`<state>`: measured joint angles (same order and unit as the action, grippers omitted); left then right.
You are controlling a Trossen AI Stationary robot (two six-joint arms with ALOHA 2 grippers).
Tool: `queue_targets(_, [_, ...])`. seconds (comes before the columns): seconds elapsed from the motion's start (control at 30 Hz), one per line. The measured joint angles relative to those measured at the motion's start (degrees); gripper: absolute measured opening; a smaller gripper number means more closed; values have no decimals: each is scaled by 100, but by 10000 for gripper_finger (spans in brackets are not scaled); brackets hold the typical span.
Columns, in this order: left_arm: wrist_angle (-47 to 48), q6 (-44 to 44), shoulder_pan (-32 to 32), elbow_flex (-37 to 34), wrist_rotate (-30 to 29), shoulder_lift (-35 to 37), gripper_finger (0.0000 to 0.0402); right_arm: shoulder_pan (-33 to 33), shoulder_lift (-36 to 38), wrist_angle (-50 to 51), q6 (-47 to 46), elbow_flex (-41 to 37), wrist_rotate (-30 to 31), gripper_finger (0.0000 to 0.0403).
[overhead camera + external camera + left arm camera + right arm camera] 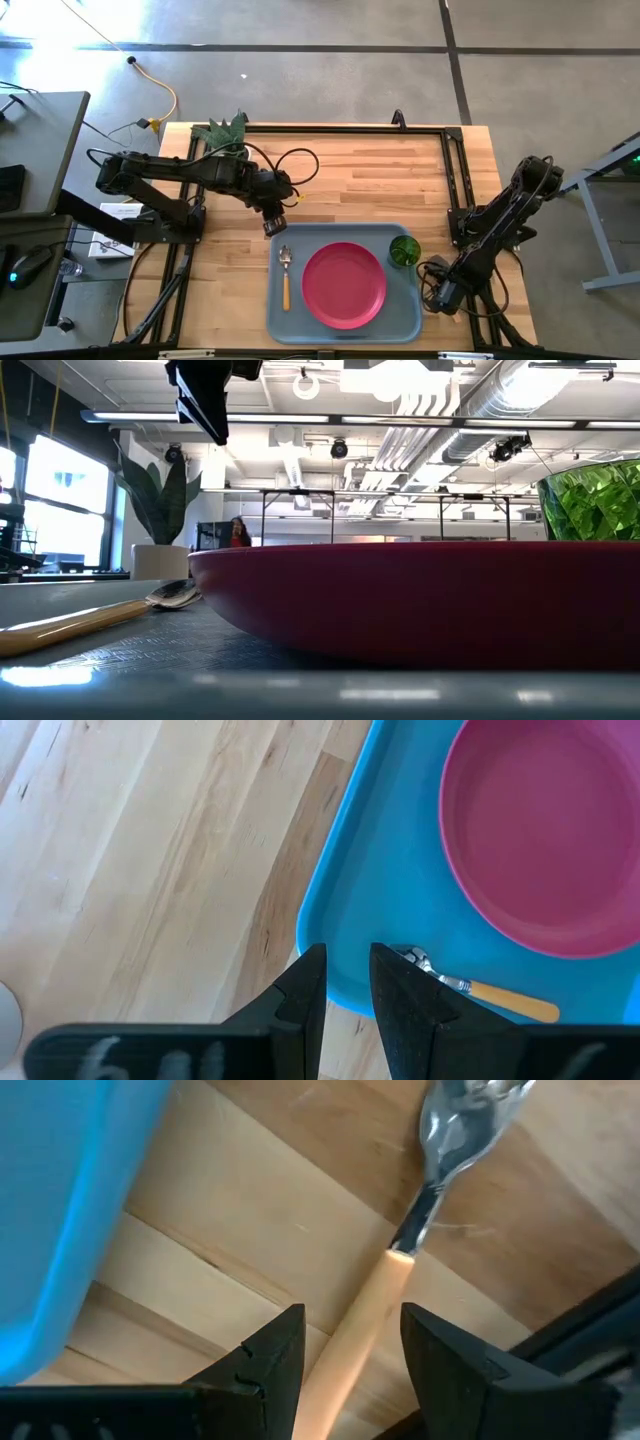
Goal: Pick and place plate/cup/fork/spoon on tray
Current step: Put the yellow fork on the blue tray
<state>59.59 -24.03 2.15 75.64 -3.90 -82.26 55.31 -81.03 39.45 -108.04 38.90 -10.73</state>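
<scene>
The table [400,175] is pale wood planks with a black rail frame round its edges, standing on a grey concrete floor crossed by dark seams. A yellow cable [163,98] trails on the floor at 11 o'clock. A desk with a mouse [30,265] stands at 9 o'clock, and a leafy plant [226,130] sits on the far edge. The tray [280,320] lies at the table's 6 o'clock. On it the plate [344,285] is central, the spoon [285,272] lies at the plate's 9 o'clock with its bowl pointing to 12, and the cup [404,249] stands at 1 o'clock in the tray's corner. The left gripper [275,224] hangs above bare wood just off the tray's 11 o'clock corner, its fingers [305,990] only a narrow gap apart and holding nothing. The right gripper [447,293] is low at the tray's 4 o'clock. Its fingers [275,1355] are spread on either side of the fork [375,1305], which lies on the wood beside the tray, and they have not closed on it. Across the table, the room shows white ceiling ducts, bright windows, a tall potted plant [160,510] and a distant person in red [240,532].
</scene>
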Motion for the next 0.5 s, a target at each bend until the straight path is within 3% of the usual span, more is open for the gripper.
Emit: queue_targets(0.5, [-16,-140,0,0,0,0,70,-4,24,-720,-386,-529,-232,158])
